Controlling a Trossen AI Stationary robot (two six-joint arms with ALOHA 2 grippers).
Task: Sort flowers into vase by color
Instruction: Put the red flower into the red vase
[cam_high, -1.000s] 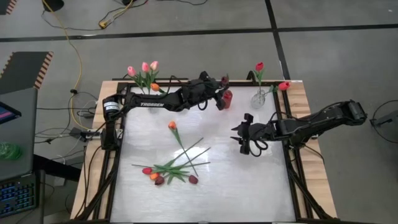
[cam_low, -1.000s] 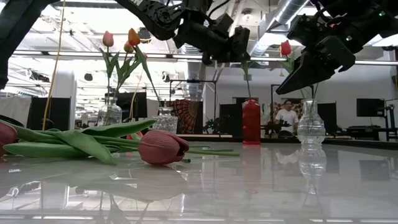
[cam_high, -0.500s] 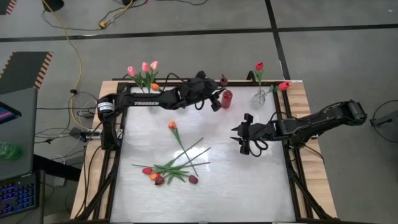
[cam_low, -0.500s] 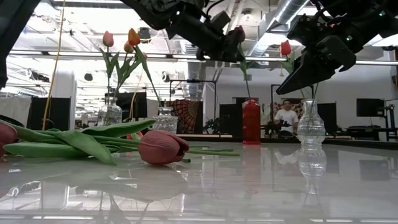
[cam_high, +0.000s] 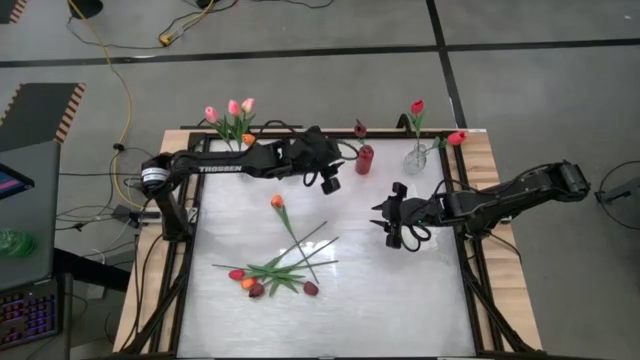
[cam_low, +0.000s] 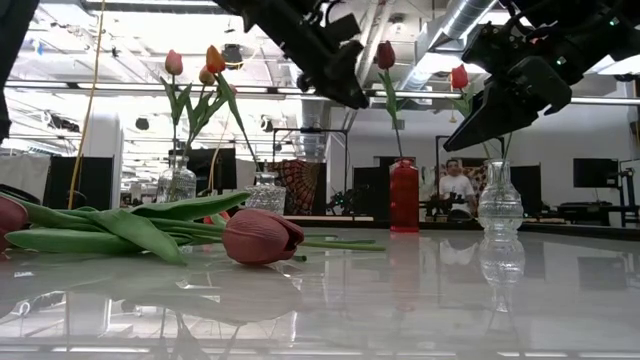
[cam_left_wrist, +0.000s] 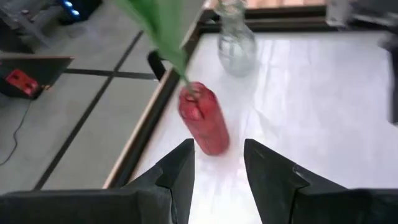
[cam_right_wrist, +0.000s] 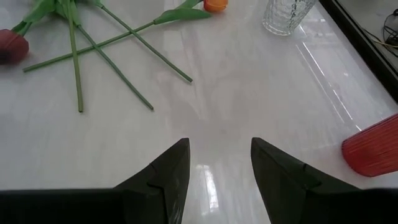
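Left hand (cam_high: 331, 182) hangs above the worktop (cam_high: 400, 300) just beside the red vase (cam_high: 365, 159), fingers apart and empty. Right hand (cam_high: 392, 222) hovers mid-worktop, fingers apart, empty. Red vase holds one dark tulip (cam_low: 385, 55), upright. Clear vase (cam_high: 417, 157) holds a red tulip (cam_high: 417, 106); the far-left vase holds pink tulips (cam_high: 232, 110). Loose flowers (cam_high: 275, 270) lie flat in a crossed pile, most heads toward the near edge; one orange tulip (cam_high: 277, 202) points away.
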